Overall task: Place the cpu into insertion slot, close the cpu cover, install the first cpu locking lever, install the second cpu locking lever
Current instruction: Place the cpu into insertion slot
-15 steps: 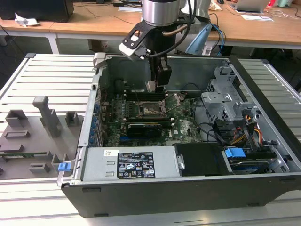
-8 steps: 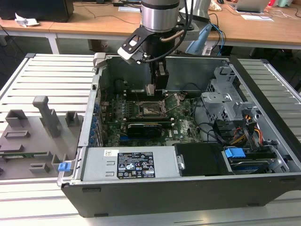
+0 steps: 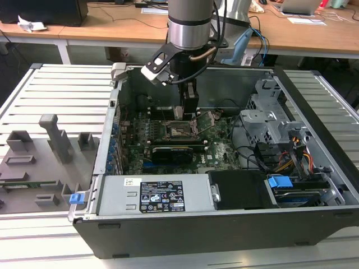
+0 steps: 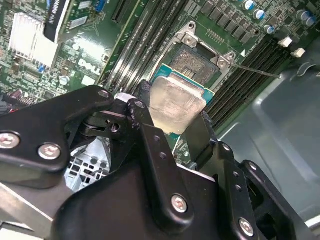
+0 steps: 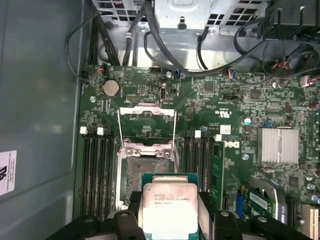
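The gripper (image 3: 189, 107) is clamped on the chip (image 4: 175, 105): in both wrist views its black fingers (image 5: 131, 207) press two opposite edges, with the silvery top facing the camera. The chip hangs just above the near part of the socket (image 5: 146, 172), partly overlapping it and not seated.

In the exterior view the gripper stands over the socket (image 3: 178, 130) inside the open computer case (image 3: 196, 224). The drive cage (image 3: 269, 120) lies at 3 o'clock from the socket, and the long black card (image 3: 176, 151) at 6 o'clock.

The cover (image 5: 147, 117) is swung open on the far side of the socket, toward the drive cage. A thin locking lever (image 4: 255, 71) stands free beside it.

Hazards, as judged from this position:
- The chip appears offset from the socket. Lowering it without centring could rest a corner on the rim and bend the contacts.
- The grip is on the edges only. A tilt or slip could drop the chip onto the circuit board (image 5: 225, 107) or the memory slots (image 5: 97, 170).
- The fingers sit close to the rim and could strike it.
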Tool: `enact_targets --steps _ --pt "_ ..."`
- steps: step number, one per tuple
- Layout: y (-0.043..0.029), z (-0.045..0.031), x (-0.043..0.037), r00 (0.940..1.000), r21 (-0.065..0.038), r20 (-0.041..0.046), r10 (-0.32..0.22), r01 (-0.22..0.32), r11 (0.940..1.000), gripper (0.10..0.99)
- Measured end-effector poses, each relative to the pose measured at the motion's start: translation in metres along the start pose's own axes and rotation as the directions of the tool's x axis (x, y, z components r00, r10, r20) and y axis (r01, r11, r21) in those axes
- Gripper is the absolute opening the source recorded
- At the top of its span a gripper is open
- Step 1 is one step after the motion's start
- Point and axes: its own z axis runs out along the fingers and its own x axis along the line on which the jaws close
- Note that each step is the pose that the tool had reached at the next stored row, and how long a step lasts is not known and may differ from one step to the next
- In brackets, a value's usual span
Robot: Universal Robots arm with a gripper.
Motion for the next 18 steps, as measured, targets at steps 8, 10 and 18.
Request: enact_targets --steps 8,10,18 --pt "-0.0011 0.0255 0.0045 1.0000 0.000 -0.0001 0.001 -0.001 1.0000 0.529" --pt "-0.0012 0.0299 0.0057 1.0000 0.000 -0.0001 0.001 -0.001 1.0000 0.529" --pt "-0.0019 0.0447 0.0110 1.0000 0.000 -0.0001 0.001 -0.001 1.0000 0.529"
